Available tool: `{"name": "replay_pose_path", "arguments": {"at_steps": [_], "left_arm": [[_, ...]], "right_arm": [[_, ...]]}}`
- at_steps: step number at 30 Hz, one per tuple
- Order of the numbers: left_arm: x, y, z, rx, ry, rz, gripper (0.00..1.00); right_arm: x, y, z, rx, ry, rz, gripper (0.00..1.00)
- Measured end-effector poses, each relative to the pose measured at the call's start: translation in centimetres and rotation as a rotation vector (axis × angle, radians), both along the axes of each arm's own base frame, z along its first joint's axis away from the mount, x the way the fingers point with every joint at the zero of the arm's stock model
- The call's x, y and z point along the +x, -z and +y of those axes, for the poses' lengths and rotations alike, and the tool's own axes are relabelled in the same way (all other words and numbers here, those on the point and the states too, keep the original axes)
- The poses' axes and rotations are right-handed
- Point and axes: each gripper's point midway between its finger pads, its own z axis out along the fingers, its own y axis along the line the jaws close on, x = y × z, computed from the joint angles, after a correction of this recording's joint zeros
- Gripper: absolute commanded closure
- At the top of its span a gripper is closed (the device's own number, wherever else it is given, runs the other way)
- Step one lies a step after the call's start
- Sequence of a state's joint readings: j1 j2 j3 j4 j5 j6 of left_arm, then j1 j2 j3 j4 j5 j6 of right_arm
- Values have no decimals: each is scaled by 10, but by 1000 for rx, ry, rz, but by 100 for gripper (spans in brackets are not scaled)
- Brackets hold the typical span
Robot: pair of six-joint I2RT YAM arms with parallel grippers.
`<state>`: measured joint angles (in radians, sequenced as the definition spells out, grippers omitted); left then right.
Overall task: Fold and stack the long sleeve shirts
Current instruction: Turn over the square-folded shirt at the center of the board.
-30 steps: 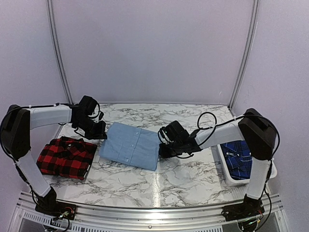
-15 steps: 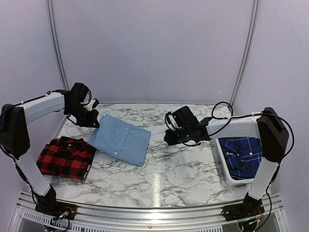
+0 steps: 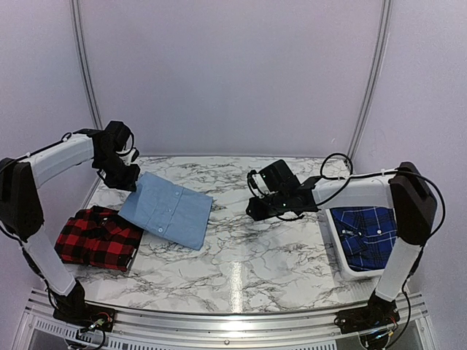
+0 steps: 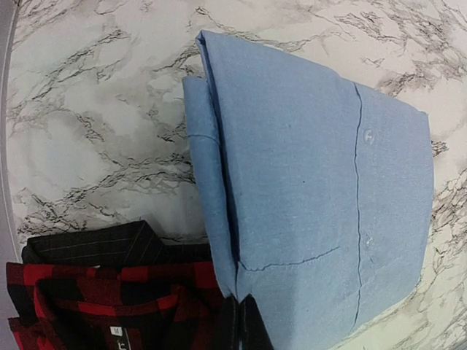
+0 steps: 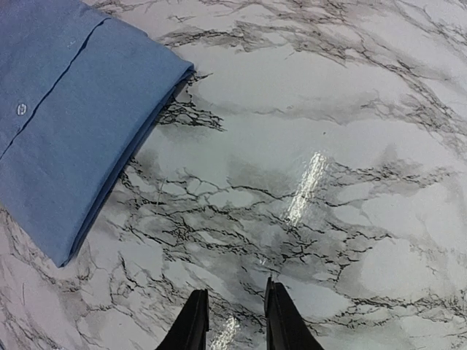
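While the folded shirt is in the left arm's hold, surface [image 3: 277, 255]: marbled white, with both arms reaching out over it from the near edge.
Light blue shirt [image 3: 166, 211]: folded to a neat rectangle, button placket up, left of centre. It is held by its far left corner. Whether its near edge rests on the surface or hangs just clear, I cannot tell.
Red-and-black check shirt [image 3: 98, 237]: folded, flat at the near left, collar up. The blue shirt's left edge sits just beside it, and in the left wrist view overlaps its corner.
Bin [image 3: 343, 268]: white, at the right edge of the surface.
Dark blue plaid shirt [image 3: 368, 233]: lying in the bin, looks folded, well apart from the other two.
Left claw [image 3: 131, 181]: pinched tight on the blue shirt's far left corner.
Right claw [image 5: 235, 321]: fingers a narrow gap apart, nothing between them, hovering over bare marble right of the blue shirt.
Step in hand: by my reading, stacking, with the blue shirt being drawn left toward the red check one.
Next move: likely the left claw opens and lets go of the blue shirt beside the red one. The plaid shirt awaits its turn.
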<state>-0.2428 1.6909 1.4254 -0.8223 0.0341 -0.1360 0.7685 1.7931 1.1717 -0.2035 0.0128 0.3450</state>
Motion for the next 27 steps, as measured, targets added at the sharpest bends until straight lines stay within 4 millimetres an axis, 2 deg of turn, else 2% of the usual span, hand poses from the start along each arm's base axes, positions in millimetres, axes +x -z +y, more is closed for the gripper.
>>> {"name": "replay_pose_path", "arguments": {"at_steps": [5,9,11,15,17,18,21,23,26,27], "left_arm": [[-4,-12,10,41,-21,-19,100],[-5,-16,9,34,-27,-15,100],[-4,-22,2,-2,-18,-15,100],[4,-54,-26,-115,18,-61,100],[10,-74,-49,-171,52,-94,100],[12,-85,-67,-205,75,-110,100],[12,-100,-121,-278,139,-116,100],[11,-101,-168,-318,182,-101,100],[7,-91,-246,-372,227,-68,100],[3,-85,-276,-394,240,-57,93]], "right_arm": [[-3,-2,4,18,-22,11,76],[-5,-2,6,24,-31,17,76],[-5,-2,6,24,-35,17,76],[-6,-11,5,30,-39,6,76],[-7,-23,4,42,-43,-12,76],[-8,-30,4,50,-44,-22,76],[-10,-60,1,87,-48,-69,76],[-12,-84,-4,115,-43,-111,76],[-17,-127,-16,160,-18,-189,73],[-20,-143,-23,175,-4,-220,72]]}}
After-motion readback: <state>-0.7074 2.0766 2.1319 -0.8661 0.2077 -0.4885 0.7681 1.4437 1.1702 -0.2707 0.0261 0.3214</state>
